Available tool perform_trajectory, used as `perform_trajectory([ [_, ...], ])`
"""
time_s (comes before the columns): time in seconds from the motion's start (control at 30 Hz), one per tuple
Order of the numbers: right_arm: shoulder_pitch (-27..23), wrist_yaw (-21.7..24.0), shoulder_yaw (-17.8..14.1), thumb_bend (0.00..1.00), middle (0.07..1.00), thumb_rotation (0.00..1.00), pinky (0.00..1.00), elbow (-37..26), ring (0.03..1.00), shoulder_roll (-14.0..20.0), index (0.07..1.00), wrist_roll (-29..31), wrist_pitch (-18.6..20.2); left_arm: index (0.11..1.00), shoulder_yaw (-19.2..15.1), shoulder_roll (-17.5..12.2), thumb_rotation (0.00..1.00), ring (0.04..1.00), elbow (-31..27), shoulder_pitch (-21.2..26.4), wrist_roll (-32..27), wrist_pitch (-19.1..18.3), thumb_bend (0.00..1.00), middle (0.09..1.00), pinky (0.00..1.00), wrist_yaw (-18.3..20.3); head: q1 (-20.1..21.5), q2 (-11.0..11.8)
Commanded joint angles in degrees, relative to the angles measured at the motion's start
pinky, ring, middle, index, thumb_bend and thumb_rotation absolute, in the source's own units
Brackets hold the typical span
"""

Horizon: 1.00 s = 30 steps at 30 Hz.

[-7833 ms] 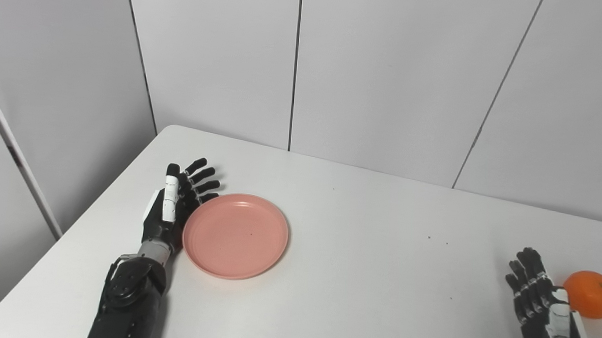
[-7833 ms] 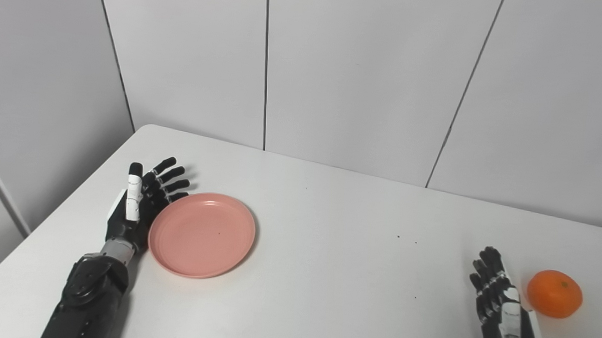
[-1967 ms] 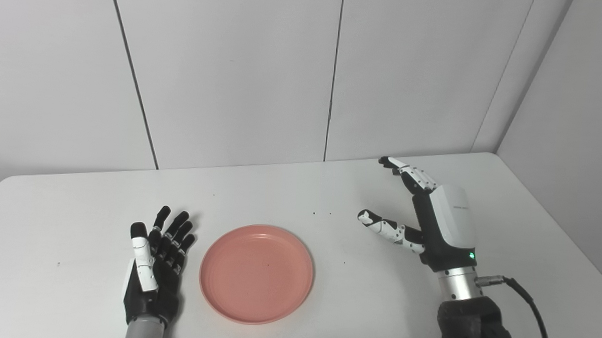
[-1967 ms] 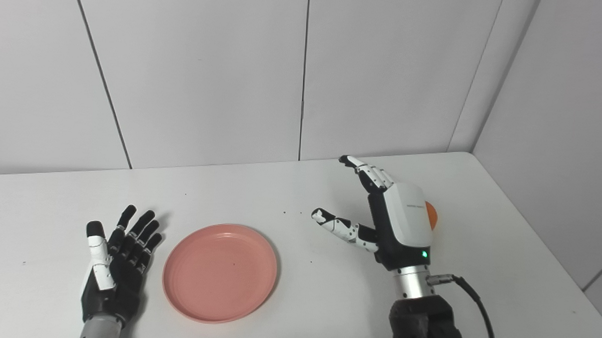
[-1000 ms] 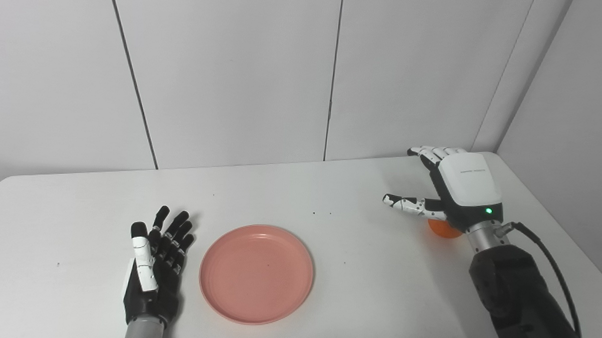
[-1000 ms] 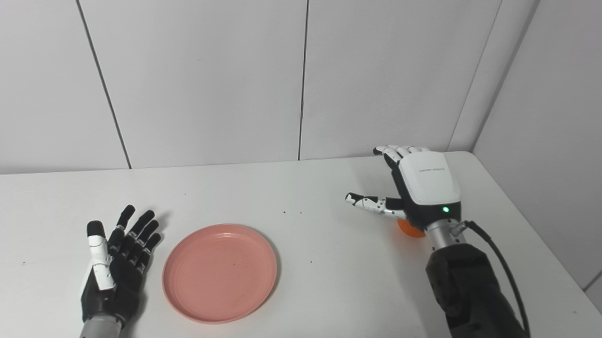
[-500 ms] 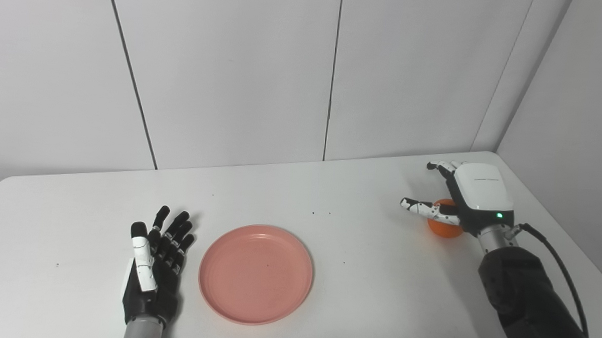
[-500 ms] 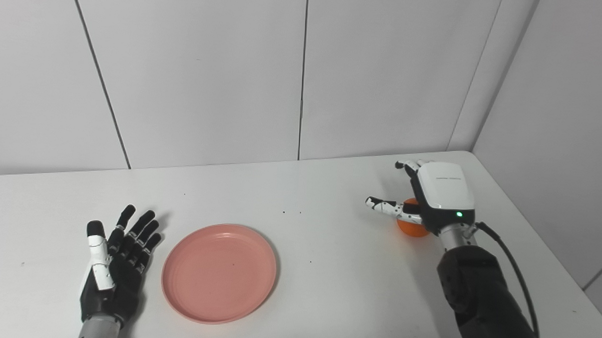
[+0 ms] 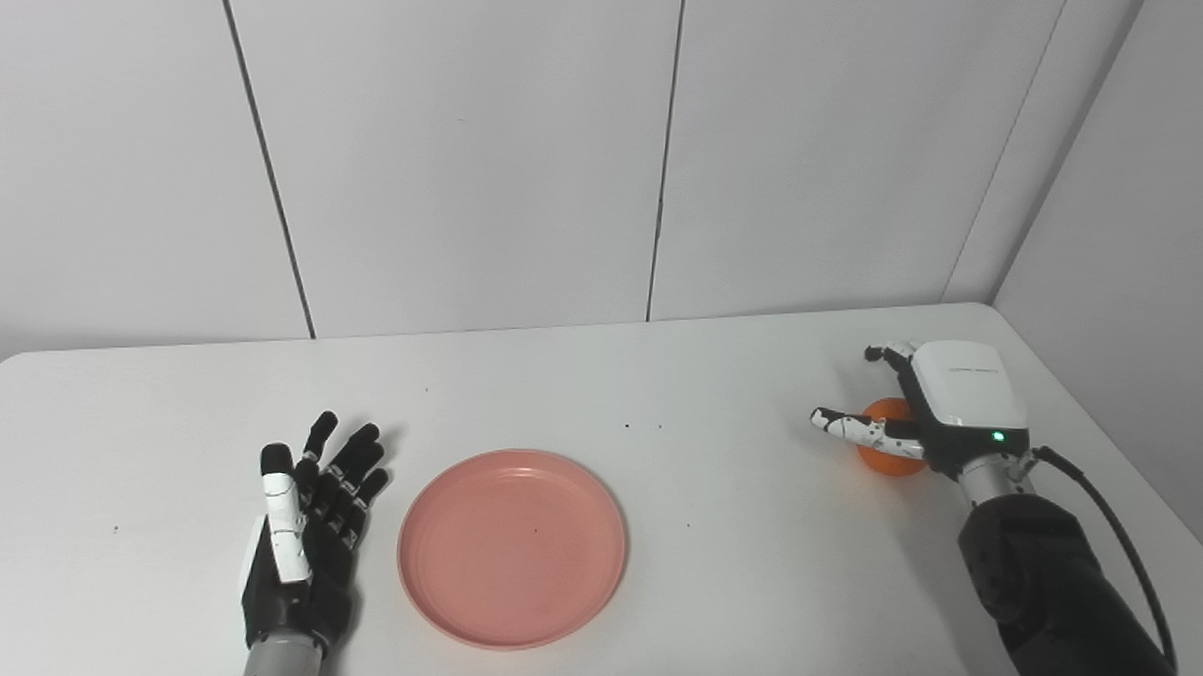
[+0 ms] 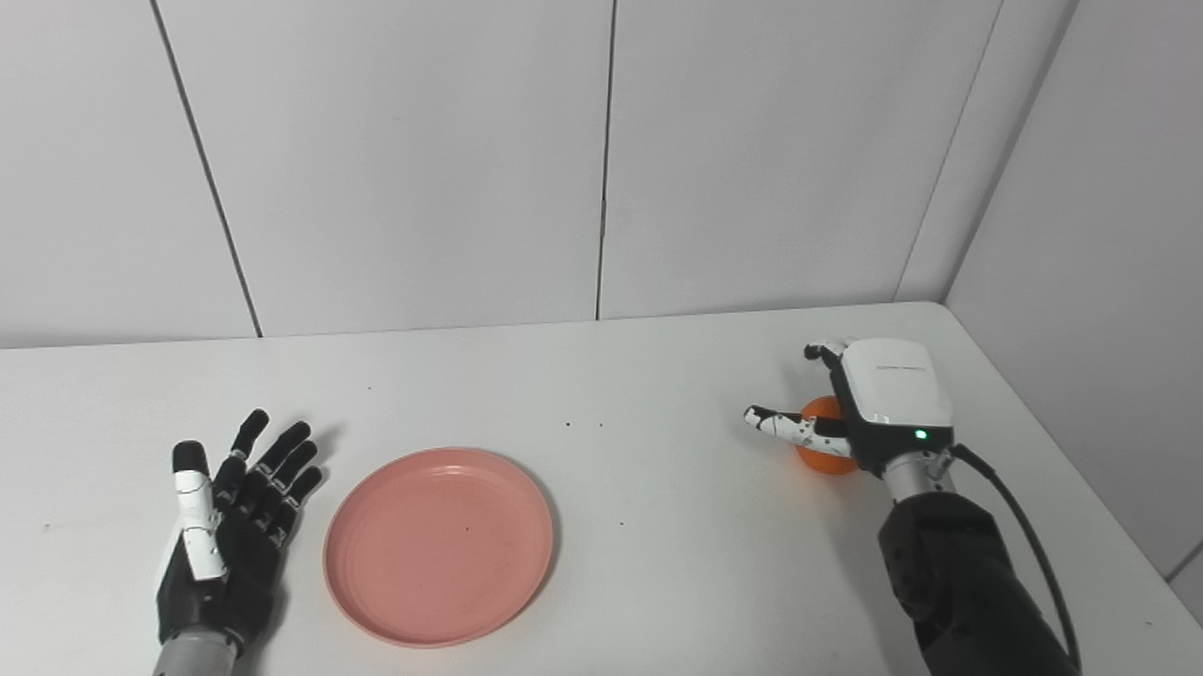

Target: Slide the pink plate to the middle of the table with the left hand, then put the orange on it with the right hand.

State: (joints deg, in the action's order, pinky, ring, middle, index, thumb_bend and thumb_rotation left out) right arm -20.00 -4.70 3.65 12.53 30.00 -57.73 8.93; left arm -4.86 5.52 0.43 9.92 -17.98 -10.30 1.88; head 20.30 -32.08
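Observation:
The pink plate (image 9: 512,547) lies empty on the white table, a little left of the middle. My left hand (image 9: 304,553) rests on its edge beside its left rim, thumb up, fingers spread, open and not touching it. At the right side the orange (image 9: 887,462) sits on the table under my right hand (image 9: 948,400). That hand arches over the fruit with its fingers curled past the far side and its thumb stretched out in front to the left. It has not closed on the orange, and most of the fruit is hidden by the palm.
The white table (image 9: 752,603) ends in a rounded corner just behind and right of the orange. Grey wall panels (image 9: 468,153) stand along the back and right edges. A black cable (image 9: 1106,506) trails from my right wrist.
Over the last second my right hand moved right and down over the orange, its fingers curling around it. The left hand and plate stayed still. Earlier, the camera turned and the plate was slid.

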Motion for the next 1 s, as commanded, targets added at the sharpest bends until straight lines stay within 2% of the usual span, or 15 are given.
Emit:
perform_trajectory([
  [0.0, -2.4, -1.3, -0.1, 0.88, 0.755, 1.00, 0.74, -0.3, 0.745, 1.7, 0.724, -0.1, 1.8, 0.930, -0.1, -0.1, 0.96, 0.896, 1.0, -0.7, 0.5, -2.1, 0.80, 0.844, 0.90, -0.8, -0.2, -0.1],
  [0.23, -2.5, -1.6, 2.0, 0.88, 0.759, 1.00, 0.74, 0.6, 0.746, 2.6, 0.739, -1.3, 3.1, 0.929, 0.0, -0.1, 0.96, 0.901, 0.7, -0.9, 0.3, -2.2, 0.80, 0.845, 0.91, -0.6, -0.3, -0.2],
  [0.53, -2.6, -0.7, 1.3, 0.87, 0.764, 1.00, 0.76, 0.0, 0.754, 2.2, 0.742, 1.9, 3.3, 0.931, 0.1, -0.2, 0.95, 0.901, 0.4, -1.2, 0.0, -2.6, 0.81, 0.846, 0.91, -0.6, -0.4, -0.5],
  [0.8, -2.7, 0.4, 3.4, 0.84, 0.762, 1.00, 0.76, 1.4, 0.753, 3.0, 0.748, 0.2, 4.1, 0.936, 0.2, -0.3, 0.96, 0.896, 0.0, -1.4, 0.2, -3.0, 0.80, 0.844, 0.91, -0.8, -0.4, -0.6],
  [0.97, -2.9, 0.4, 3.5, 0.84, 0.768, 0.99, 0.75, 3.1, 0.756, 2.8, 0.752, 0.7, 4.3, 0.936, 0.1, -0.4, 0.95, 0.890, 0.3, -1.5, 0.2, -2.9, 0.81, 0.832, 0.91, -0.7, -0.5, -0.8],
])
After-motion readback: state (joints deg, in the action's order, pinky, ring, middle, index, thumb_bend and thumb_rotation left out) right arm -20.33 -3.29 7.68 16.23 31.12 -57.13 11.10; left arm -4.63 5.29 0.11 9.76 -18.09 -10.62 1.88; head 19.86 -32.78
